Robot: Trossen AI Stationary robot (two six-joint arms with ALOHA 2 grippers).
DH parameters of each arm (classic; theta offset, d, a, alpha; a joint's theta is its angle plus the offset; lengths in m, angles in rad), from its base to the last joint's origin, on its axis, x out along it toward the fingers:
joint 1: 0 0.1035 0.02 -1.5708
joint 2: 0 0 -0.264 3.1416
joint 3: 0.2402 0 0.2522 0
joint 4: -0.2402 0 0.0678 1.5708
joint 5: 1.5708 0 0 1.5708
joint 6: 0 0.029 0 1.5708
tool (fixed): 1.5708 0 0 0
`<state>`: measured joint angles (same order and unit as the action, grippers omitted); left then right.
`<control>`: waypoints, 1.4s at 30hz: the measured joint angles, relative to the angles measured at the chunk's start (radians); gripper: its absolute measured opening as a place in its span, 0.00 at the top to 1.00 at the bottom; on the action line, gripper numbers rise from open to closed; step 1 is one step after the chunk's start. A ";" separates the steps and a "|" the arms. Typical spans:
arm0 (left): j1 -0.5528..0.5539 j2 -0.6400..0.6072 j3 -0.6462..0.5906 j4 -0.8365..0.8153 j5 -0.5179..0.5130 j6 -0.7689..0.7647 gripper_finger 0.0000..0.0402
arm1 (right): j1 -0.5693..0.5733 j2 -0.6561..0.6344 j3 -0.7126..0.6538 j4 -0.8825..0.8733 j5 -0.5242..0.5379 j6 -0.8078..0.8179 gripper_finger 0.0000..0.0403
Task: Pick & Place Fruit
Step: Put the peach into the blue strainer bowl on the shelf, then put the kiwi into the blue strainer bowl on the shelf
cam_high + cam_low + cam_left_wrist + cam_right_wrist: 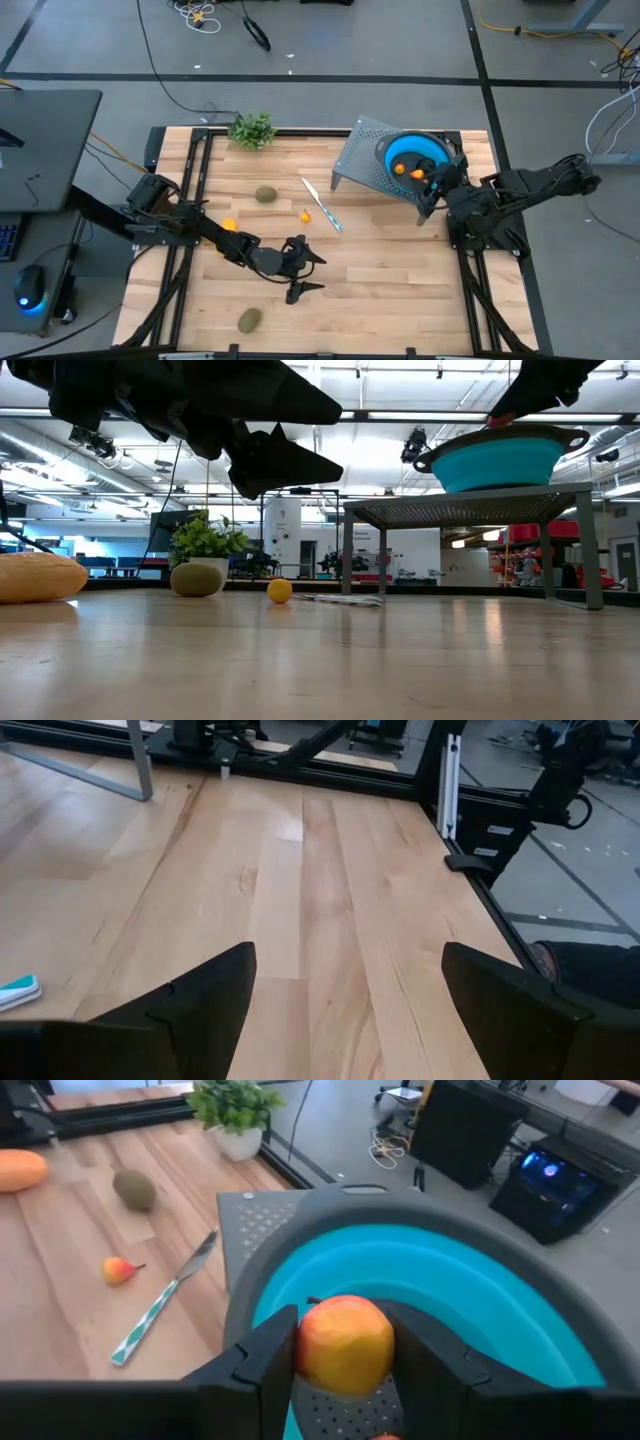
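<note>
An orange-red fruit [345,1345] is clamped between the fingers of the right gripper [345,1365] above the blue bowl [415,153], which sits on a grey perforated stand [362,155] and contains a small orange fruit [400,169]. The left gripper [305,270] is held over the surface [400,260] with fingers apart and empty. Two olive-brown ovals [265,195] [249,320], a small orange-red fruit [305,214] and a knife [322,204] are scattered around the left arm.

In the high view, the left arm covers most of the yellow oblong fruit [229,225]. The low view's edge cuts that fruit at 9 o'clock. In the bowl [398,148], the small orange pieces [401,169] are too small to tell apart.
</note>
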<state>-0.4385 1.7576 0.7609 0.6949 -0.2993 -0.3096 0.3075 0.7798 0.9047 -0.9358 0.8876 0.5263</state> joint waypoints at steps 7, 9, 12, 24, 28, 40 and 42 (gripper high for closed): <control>-0.001 0.000 0.000 0.007 0.004 -0.001 0.17 | -0.029 -0.003 0.000 -0.038 -0.001 -0.007 0.49; -0.001 0.000 0.000 0.008 0.004 -0.006 0.17 | -0.036 -0.003 0.000 -0.043 0.000 -0.008 0.43; -0.003 -0.011 0.000 -0.014 0.012 -0.032 0.17 | -0.039 -0.003 0.000 -0.027 0.000 -0.018 0.38; -0.116 -0.238 0.115 -0.577 -0.152 -0.175 0.17 | 0.021 0.058 0.000 0.398 -0.540 -0.297 0.36; -0.172 -0.236 0.231 -0.882 -0.186 -0.330 0.17 | 0.063 0.156 0.000 0.398 -0.603 -0.299 0.36; -0.351 -0.193 0.476 -1.331 -0.129 -0.878 0.17 | 0.133 0.396 -0.001 0.449 -0.593 -0.325 0.36; -0.379 -0.168 0.484 -1.347 -0.101 -0.936 0.17 | 0.141 0.403 -0.001 0.452 -0.592 -0.326 0.36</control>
<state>-0.8170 1.5897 1.2450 -0.6525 -0.4006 -1.2459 0.4481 1.1829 0.9039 -0.4841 0.2954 0.2002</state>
